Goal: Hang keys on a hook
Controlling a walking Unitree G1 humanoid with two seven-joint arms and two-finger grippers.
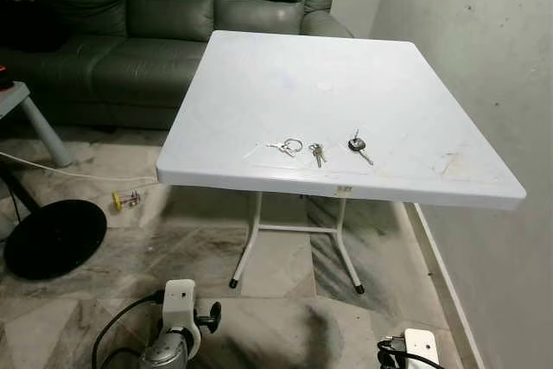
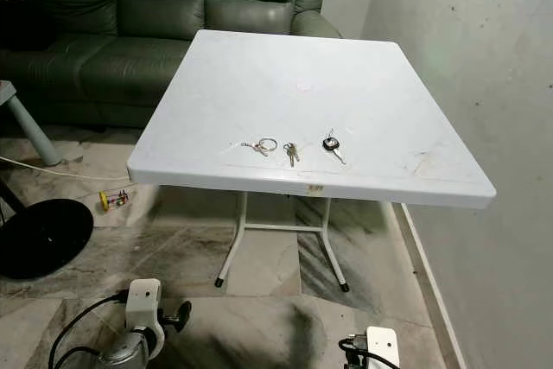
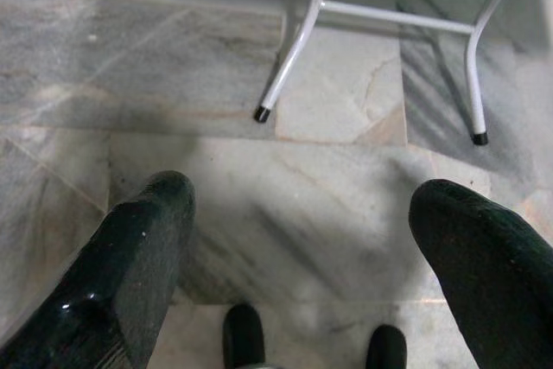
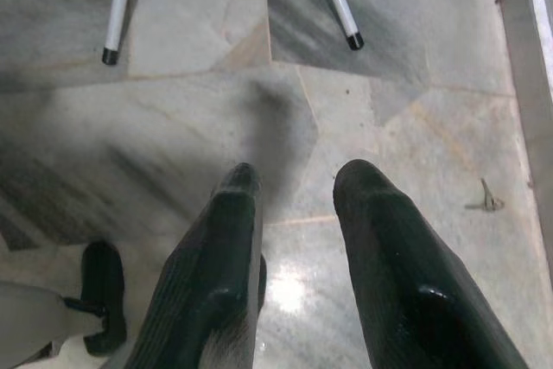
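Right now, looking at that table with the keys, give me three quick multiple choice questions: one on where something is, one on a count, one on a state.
1. Where do the keys lie?
A. near the table's front edge
B. on the sofa
C. on the floor

2. How many key items lie on the table?
A. one
B. three
C. six

3. How do the left gripper's jaws stand?
A. shut on keys
B. wide open, holding nothing
C. shut on a table leg

Key: 1 A, they sit in a row by the near edge. 2 B, a ring, small keys and a black-headed key. 3 B, only floor shows between them.
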